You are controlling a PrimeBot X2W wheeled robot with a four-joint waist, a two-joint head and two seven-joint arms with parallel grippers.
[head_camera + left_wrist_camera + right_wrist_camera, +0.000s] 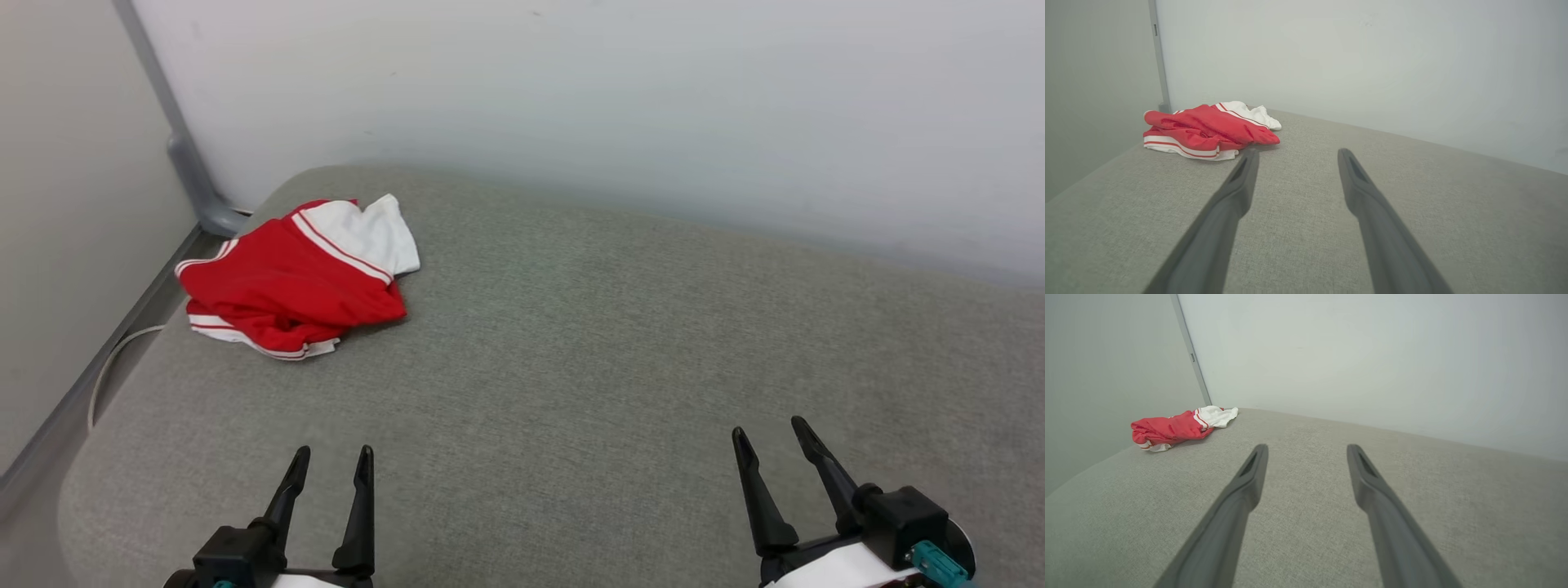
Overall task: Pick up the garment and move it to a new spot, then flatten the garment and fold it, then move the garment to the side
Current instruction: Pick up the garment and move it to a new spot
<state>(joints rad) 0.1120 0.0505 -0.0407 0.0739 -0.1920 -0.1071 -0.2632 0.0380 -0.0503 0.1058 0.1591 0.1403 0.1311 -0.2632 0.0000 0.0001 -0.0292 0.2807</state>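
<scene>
Red cloth with white sleeves, the garment [294, 278] lies crumpled in a low heap on the grey fabric cushion [571, 343], just beside the foot of the grey corner post [186, 159]. That puts it at the cushion's corner nearest the post. Its long axis runs slantwise. The bunched red end, with a striped white band tucked under it, sits at the rounded cushion edge on the post's side. The other end, a white sleeve edged with red-and-white stripes, points away from the post along the pale back wall [620, 98]. The sleeve stops a little short of that wall. Below the post, a thin white cable [106, 371] curves in the gap between the cushion's edge and the side wall [57, 212]. From the heap outward, away from the post, a broad stretch of grey fabric runs both along the back wall and toward the near edge. The left gripper [335, 451] sits well apart from the post at the near side of the cushion, its two dark fingers spread and aimed up toward the heap. The right gripper [768, 426] is farther still from the post, its fingers likewise parted and pointing across the grey fabric. Neither gripper's fingertips touch the cushion.
</scene>
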